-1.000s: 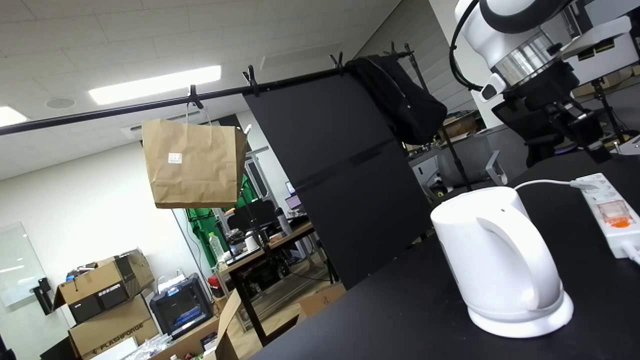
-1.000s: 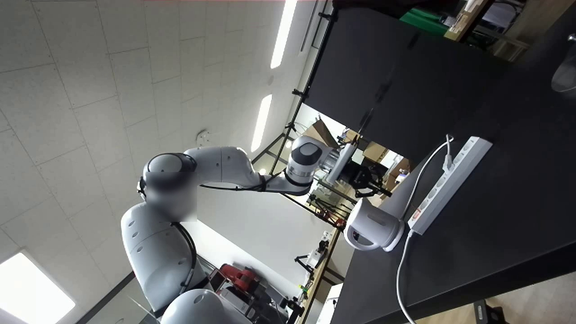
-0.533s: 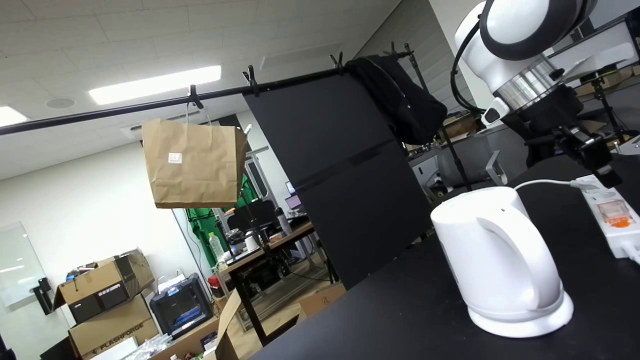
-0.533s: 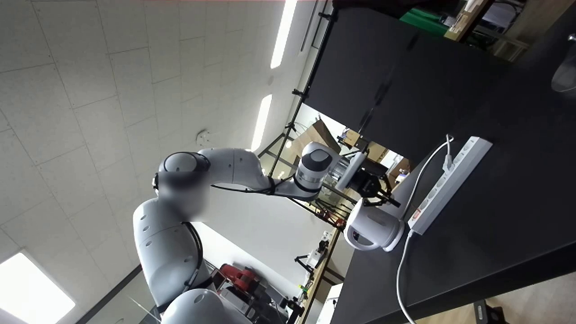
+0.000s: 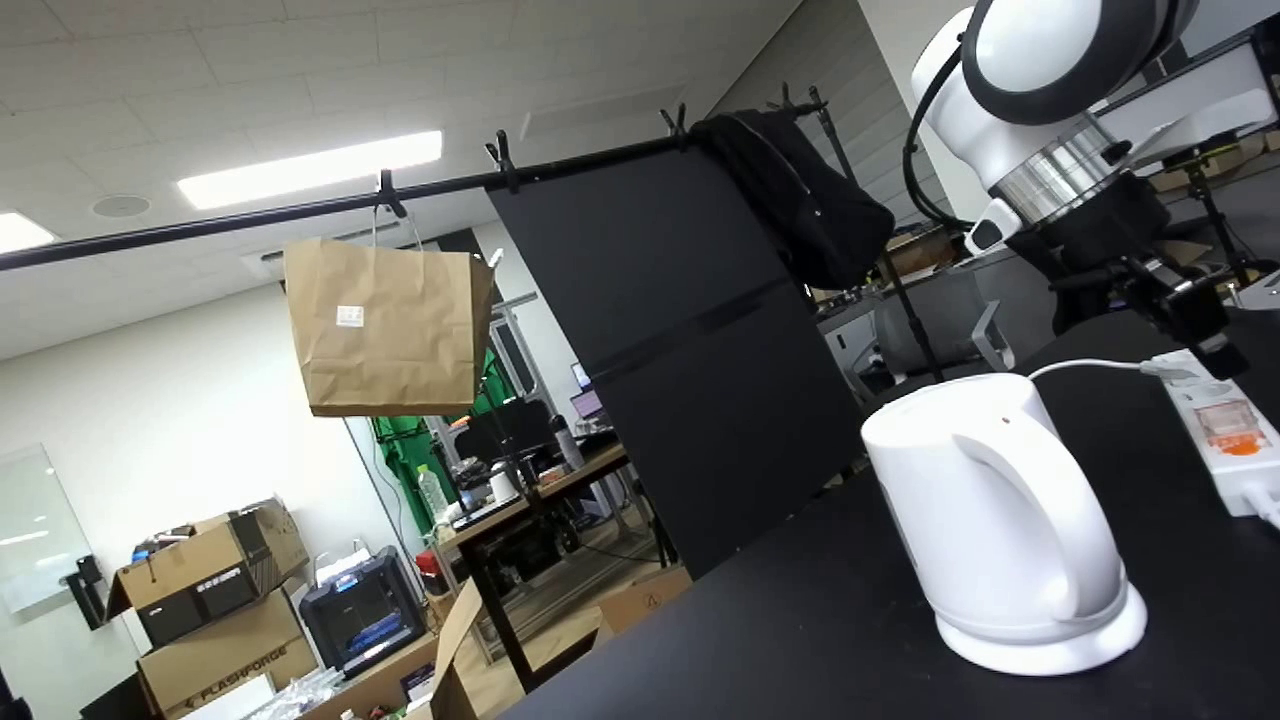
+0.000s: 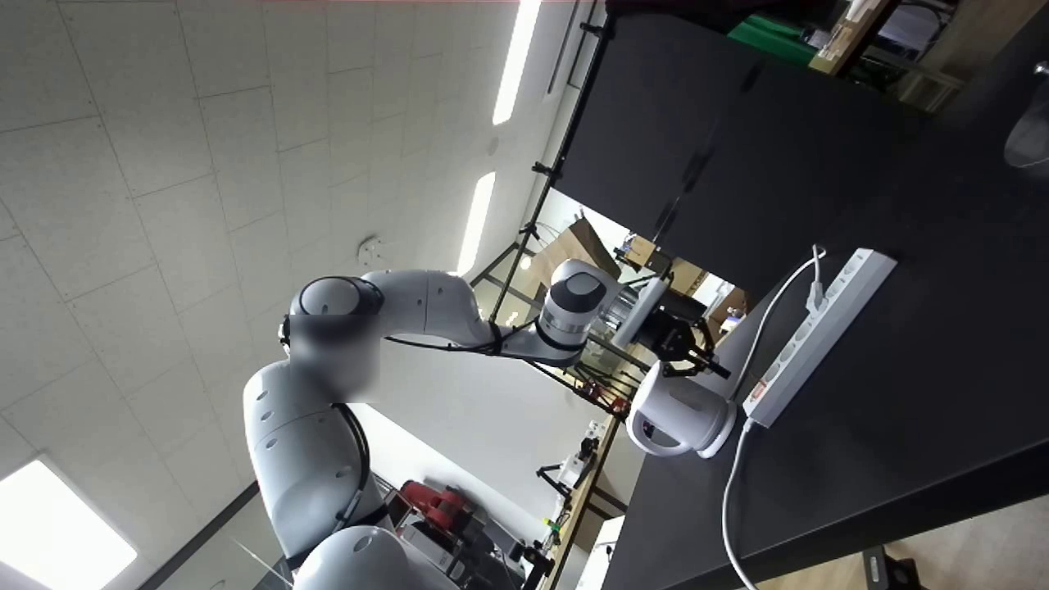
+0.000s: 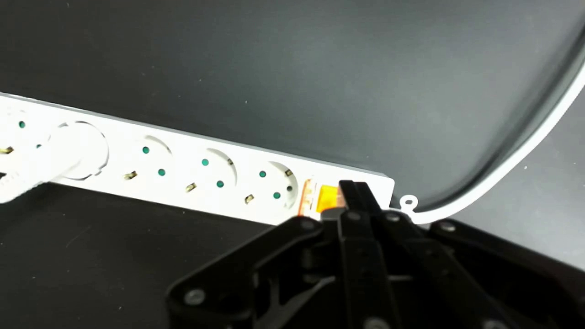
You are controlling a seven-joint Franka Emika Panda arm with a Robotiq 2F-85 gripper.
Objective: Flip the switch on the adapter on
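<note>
The adapter, a long white power strip, lies on the dark table and shows in both exterior views [image 5: 1243,478] [image 6: 807,348] and in the wrist view [image 7: 242,157]. Its orange switch [image 7: 328,197] sits near the end with the cord; it also shows in both exterior views [image 5: 1232,430] [image 6: 760,390]. My gripper [image 7: 355,183] is shut with nothing between its fingers. In the wrist view its fingertips cover the right part of the switch. In both exterior views the gripper [image 5: 1222,360] [image 6: 715,366] points down toward the strip; its tips look apart from it, above.
A white kettle [image 5: 1000,520] [image 6: 680,406] stands close beside the strip and the gripper. A white plug [image 7: 84,151] sits in one socket. The strip's cord [image 7: 457,206] curves away from the switch end. A clear object [image 6: 1031,135] stands at the far table side.
Over the last second my arm has moved down and closer to the strip. Since half a second ago it has barely moved. The strip and kettle have not moved.
</note>
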